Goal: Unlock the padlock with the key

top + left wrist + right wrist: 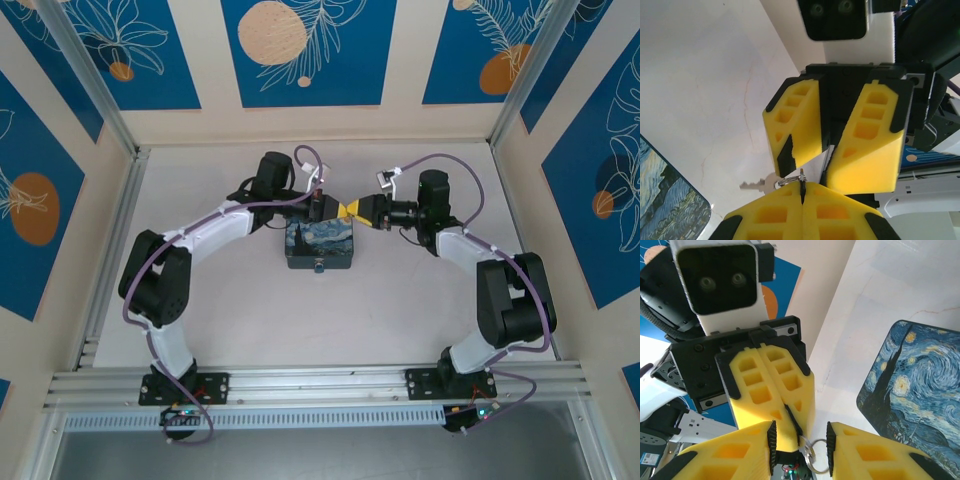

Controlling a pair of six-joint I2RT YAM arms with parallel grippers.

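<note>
We're pinching the key (753, 185) by its ring (785, 181) in the shut left gripper (802, 191) over the tin's (320, 246) far edge, with the right gripper (800, 442) holding its jaws apart around that ring; a skewed handover is risking twisting or dropping it

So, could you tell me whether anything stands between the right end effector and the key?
Nothing visible does. The left end effector holds the key by its ring, and the right end effector stands open around that ring.
</note>
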